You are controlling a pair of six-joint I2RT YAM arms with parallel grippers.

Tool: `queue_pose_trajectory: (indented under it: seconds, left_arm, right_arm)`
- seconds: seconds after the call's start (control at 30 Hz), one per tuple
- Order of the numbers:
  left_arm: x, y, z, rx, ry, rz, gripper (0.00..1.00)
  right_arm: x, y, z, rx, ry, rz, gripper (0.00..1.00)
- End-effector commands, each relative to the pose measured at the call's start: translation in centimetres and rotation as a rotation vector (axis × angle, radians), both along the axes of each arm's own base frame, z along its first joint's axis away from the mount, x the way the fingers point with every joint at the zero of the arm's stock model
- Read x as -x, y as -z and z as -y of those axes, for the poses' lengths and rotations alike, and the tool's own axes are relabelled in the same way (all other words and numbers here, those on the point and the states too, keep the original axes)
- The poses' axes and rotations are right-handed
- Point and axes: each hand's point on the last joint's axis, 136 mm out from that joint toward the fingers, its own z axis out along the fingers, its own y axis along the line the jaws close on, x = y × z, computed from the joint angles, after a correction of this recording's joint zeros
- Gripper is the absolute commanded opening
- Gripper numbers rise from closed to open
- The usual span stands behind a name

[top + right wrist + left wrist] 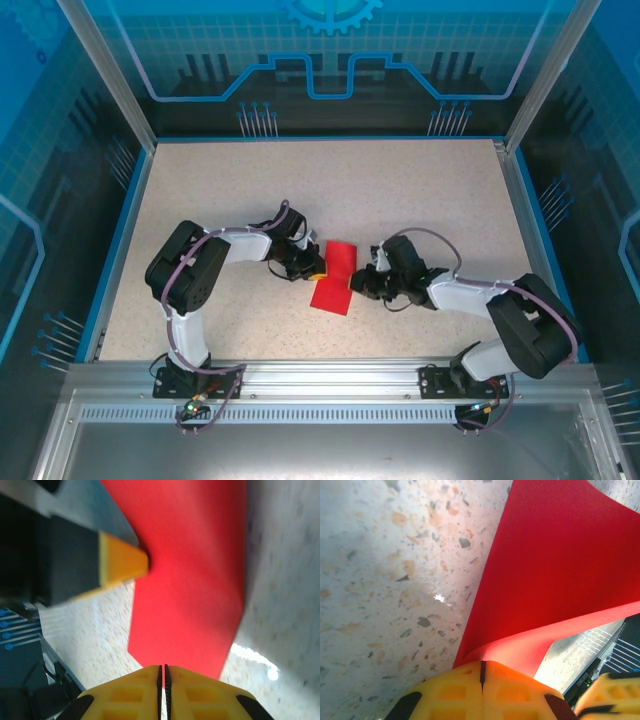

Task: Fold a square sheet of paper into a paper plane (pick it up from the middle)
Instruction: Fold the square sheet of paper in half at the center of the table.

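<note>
Mid-counter, between the two arms: the square sheet of paper (335, 277), bright red, reads from above as a long rectangle rather than a square, lying on the speckled counter (430, 200). Left wrist view shows two layers, an upper panel (555, 570) curling over a lower flap, the bend running into the left hand (482, 672). That hand is clenched, yellow fingers pressed together, and grasps the paper at the bend. Right hand (162, 672) sits at the opposite edge, fingers likewise clenched with only a hairline between them; the red paper is not nipped between them, but whether the tips touch it at all I cannot tell from this angle. From above, the left hand (310, 266) and right hand (362, 284) flank the sheet, the left touching a long side. Judged step: the first fold, doubling the sheet for the centre crease, not yet pressed flat. Next move calls for aligned edges, the loose layer laid down square, then a firm press along the bend without dragging the thin paper
</note>
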Motion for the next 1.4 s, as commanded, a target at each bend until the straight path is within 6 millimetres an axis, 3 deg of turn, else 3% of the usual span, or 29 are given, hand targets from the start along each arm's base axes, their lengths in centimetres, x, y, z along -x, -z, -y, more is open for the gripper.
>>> queue_pose_trajectory:
  seconds: [0.0, 0.27, 0.53, 0.83, 1.1, 1.27, 1.37]
  left_arm:
    - [3.9, 5.4, -2.8, -0.180, 0.007, -0.156, 0.00]
    - [4.3, 5.7, -3.0, -0.186, 0.012, -0.162, 0.00]
    - [4.6, 5.9, -3.2, -0.194, 0.011, -0.169, 0.00]
    - [4.6, 5.9, -3.3, -0.200, 0.010, -0.168, 0.00]
    - [4.5, 5.9, -3.3, -0.202, 0.011, -0.166, 0.00]
    - [4.5, 6.0, -3.4, -0.205, 0.012, -0.166, 0.00]
    - [4.7, 6.0, -3.5, -0.209, 0.012, -0.168, 0.00]
  right_arm:
    - [-1.7, -0.8, -0.2, -0.018, -0.017, 0.039, 0.13]
    - [-3.3, 2.3, -0.9, -0.034, -0.007, -0.017, 0.12]
    - [-2.1, 6.1, 1.0, 0.101, 0.023, -0.121, 0.11]
    - [-3.9, 2.0, -0.2, -0.004, -0.019, -0.011, 0.12]
    - [-4.9, 3.6, 0.8, 0.003, -0.002, -0.031, 0.12]
    - [-4.6, 5.1, 1.2, 0.038, 0.003, -0.075, 0.11]
    - [-4.7, 5.1, 1.5, 0.062, 0.009, -0.084, 0.11]
